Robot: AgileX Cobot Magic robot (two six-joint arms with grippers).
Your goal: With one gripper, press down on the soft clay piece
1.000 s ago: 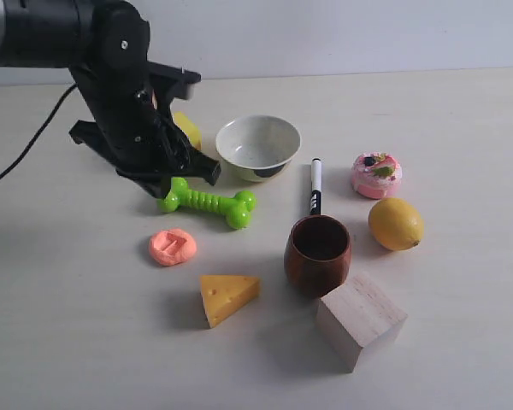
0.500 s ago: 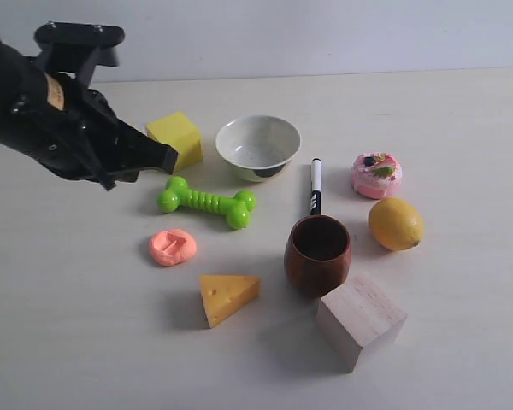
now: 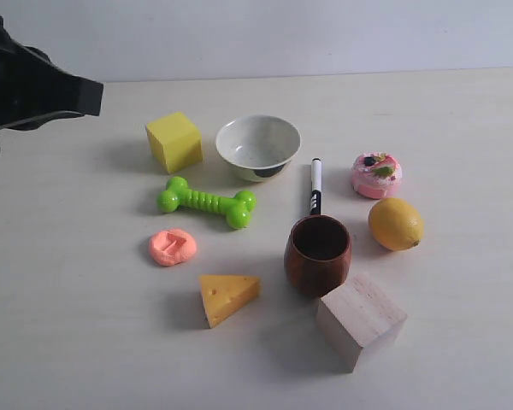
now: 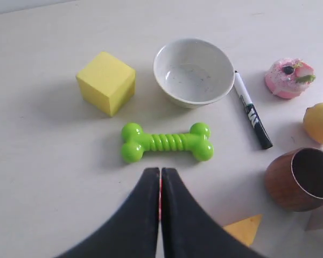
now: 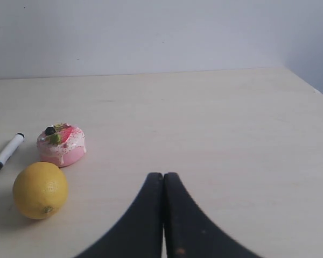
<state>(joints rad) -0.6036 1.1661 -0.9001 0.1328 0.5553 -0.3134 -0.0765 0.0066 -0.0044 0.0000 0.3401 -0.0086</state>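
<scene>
Currently the left gripper [image 4: 160, 172] has its jaws pressed together with nothing between them. It hangs at the far-left edge of the exterior view, well apart from the soft clay piece [image 3: 172, 247]. That piece lies on the table [image 3: 85, 325] between the green bone toy [image 3: 207, 202] and the cheese wedge [image 3: 227, 296], touching neither, with a dent in its top. Out of the exterior view, the right gripper [image 5: 162, 176] is likewise closed and empty.
</scene>
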